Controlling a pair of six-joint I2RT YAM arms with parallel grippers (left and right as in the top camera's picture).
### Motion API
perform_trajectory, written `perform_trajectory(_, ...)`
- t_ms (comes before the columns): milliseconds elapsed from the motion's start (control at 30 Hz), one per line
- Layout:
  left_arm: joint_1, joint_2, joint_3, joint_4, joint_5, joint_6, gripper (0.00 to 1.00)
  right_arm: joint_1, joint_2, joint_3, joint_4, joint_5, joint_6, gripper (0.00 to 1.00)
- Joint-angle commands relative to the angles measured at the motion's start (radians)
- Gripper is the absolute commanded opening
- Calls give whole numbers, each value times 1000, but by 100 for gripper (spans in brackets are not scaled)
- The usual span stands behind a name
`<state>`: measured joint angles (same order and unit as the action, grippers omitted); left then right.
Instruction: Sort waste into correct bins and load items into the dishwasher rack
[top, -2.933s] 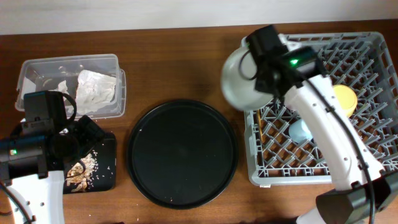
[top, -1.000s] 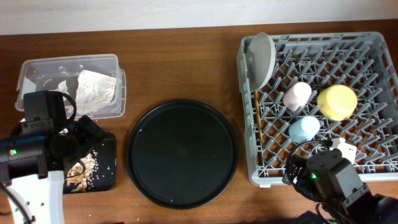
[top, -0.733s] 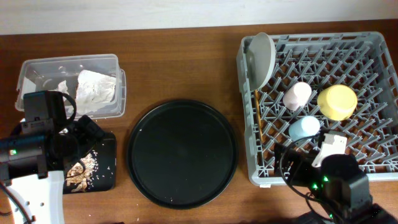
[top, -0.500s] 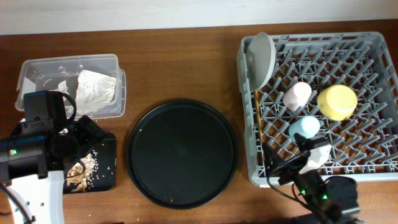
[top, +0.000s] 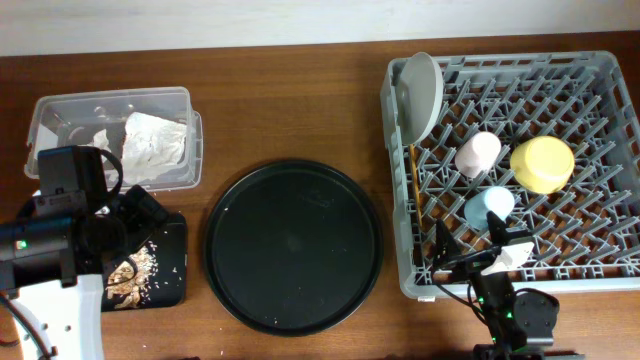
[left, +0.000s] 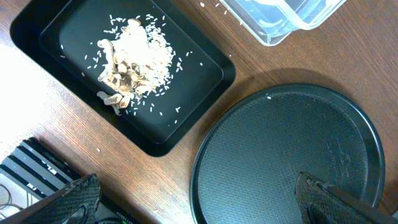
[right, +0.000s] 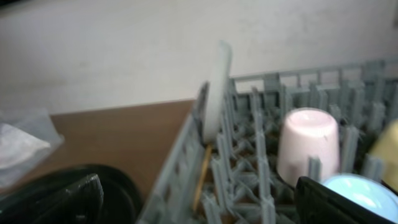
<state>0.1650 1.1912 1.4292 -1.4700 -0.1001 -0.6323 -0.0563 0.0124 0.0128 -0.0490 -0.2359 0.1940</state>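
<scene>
The grey dishwasher rack (top: 590, 80) at the right holds the white-grey plate (top: 422, 95) upright at its left edge, the pink cup (top: 478, 153), yellow bowl (top: 542, 163), blue cup (top: 489, 207) and chopsticks (top: 416, 195). My right gripper (top: 475, 250) hovers open and empty at the rack's near edge. Its wrist view shows the plate (right: 214, 87), pink cup (right: 309, 146) and chopsticks (right: 201, 177) beyond the gripper (right: 196, 202). White napkins (top: 155, 140) lie in the clear tub (top: 60, 110). Food scraps (left: 127, 59) lie in the shallow black tray (left: 205, 93). My left gripper (left: 196, 205) is open above the table.
A large round black tray (top: 293, 245) sits in the middle between the bins and the rack, bare on top. The table's front edge is just below both arms. A pale wall runs along the far side.
My right arm let go of the plate, which now stands in the rack, and pulled back to the rack's near edge. The left arm has not moved.
</scene>
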Motion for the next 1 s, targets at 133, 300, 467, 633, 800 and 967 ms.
perform_trajectory(133,5,-6,8,2,7,4,99,-36,-9,-7,-15,49,-299,99)
perform_trajectory(300,5,-6,8,2,7,4,99,-40,-9,-7,-16,57,-233,99)
perform_trajectory(467,5,-6,8,2,7,4,99,-83,-9,-7,-21,103,-173,99)
perform_trajectory(633,5,-6,8,2,7,4,99,-82,-9,-7,-34,214,-105,99)
perform_trajectory(800,5,-6,8,2,7,4,99,-82,-9,-7,-30,215,-111,99)
perform_trajectory(967,5,-6,8,2,7,4,99,-82,-9,-7,-30,215,-111,99)
